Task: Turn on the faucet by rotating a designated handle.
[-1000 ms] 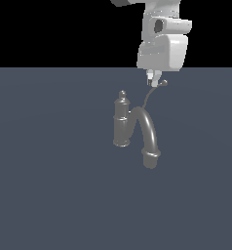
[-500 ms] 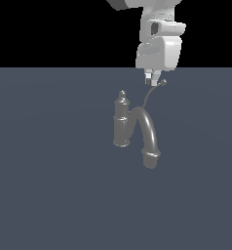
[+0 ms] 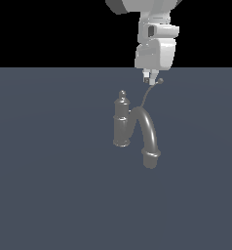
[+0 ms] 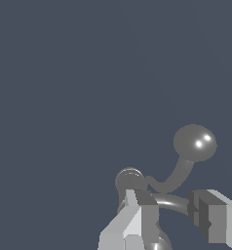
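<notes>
— Since a second ago: what has shifted?

— Gripper (image 3: pixel 152 79) has drifted slightly toward the exterior view's left; I see no change in the faucet (image 3: pixel 122 122).

— Gripper state?

— Fingers (image 4: pixel 137 215) spread apart, holding nothing.

— Handle?

— Handle (image 3: pixel 148 95) rises from the faucet post; its ball tip (image 4: pixel 195 142) sits just beside the fingertips, not between them. Contact: cannot tell.

— Faucet?

— Upright on the floor (image 3: pixel 49 185), directly below the gripper.

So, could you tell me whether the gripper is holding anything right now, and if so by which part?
Nothing is held. The gripper is open, and the handle, ball tip included, lies beyond its fingertips rather than between them.
</notes>
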`<state>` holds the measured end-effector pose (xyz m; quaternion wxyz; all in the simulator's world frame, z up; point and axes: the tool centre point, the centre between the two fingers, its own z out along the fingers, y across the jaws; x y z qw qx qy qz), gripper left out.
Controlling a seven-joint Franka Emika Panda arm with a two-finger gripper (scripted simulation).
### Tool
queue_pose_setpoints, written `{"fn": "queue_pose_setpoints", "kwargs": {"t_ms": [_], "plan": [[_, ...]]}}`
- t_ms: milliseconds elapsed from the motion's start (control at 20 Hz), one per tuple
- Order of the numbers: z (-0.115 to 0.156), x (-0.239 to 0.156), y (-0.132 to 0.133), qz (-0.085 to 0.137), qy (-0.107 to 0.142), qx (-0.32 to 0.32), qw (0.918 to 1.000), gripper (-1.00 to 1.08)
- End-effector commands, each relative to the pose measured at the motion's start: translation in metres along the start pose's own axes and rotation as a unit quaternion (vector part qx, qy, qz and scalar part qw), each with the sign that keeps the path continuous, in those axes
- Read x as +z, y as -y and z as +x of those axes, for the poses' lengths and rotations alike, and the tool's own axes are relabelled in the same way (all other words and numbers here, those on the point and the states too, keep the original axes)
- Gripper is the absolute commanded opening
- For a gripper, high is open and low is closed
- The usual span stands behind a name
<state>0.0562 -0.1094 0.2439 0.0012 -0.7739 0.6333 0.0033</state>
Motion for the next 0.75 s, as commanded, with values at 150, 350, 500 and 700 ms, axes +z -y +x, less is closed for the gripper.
{"fn": "queue_pose_setpoints", "kwargs": {"t_ms": [150, 350, 500, 700], "plan": [[0.012, 0.002, 0.014, 0.001, -0.002, 0.009, 1.0, -1.0], [0.016, 0.002, 0.024, 0.001, -0.003, 0.011, 0.9999, -1.0], [0.018, 0.002, 0.031, 0.001, -0.003, 0.013, 0.9999, -1.0], [0.02, 0.002, 0.038, 0.001, -0.003, 0.015, 0.9999, -1.0]]}}
